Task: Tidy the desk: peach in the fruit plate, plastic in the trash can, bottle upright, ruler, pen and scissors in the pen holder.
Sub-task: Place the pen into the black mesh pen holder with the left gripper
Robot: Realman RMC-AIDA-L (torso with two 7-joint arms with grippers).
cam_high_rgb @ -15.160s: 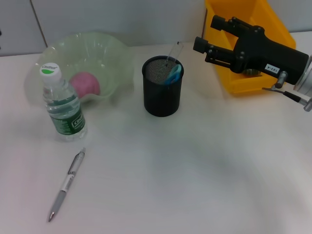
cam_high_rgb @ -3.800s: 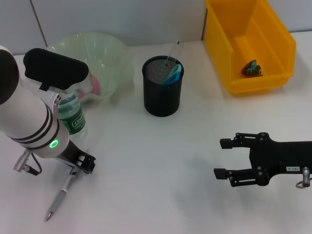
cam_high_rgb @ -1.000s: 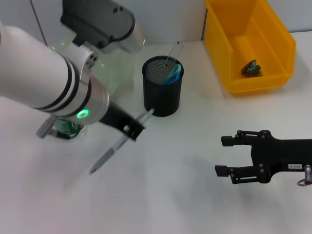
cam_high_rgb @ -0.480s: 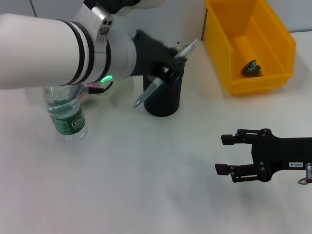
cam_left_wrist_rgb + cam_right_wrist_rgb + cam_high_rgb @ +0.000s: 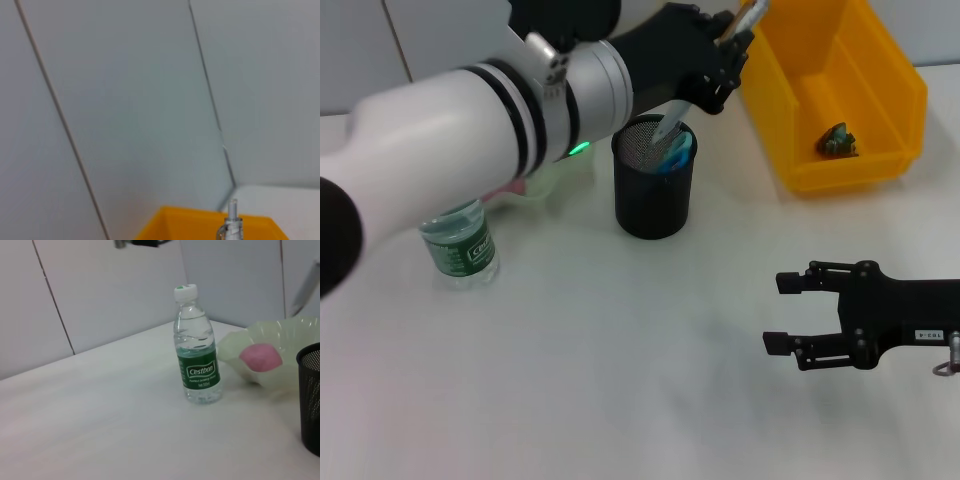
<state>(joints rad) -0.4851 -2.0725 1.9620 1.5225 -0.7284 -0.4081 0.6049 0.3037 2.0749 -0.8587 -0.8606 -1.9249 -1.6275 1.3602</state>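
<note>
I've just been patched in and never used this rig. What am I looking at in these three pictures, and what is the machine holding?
A two-armed robot is tidying a desk. The head picture looks down from the robot itself. Its left gripper holds a pen slanted above the black mesh pen holder. The right gripper hovers open and empty, low over the desk.

The left wrist picture shows only wall, the yellow bin and the pen's top. The right wrist picture looks across at the upright bottle and the pink peach in the fruit plate.
</note>
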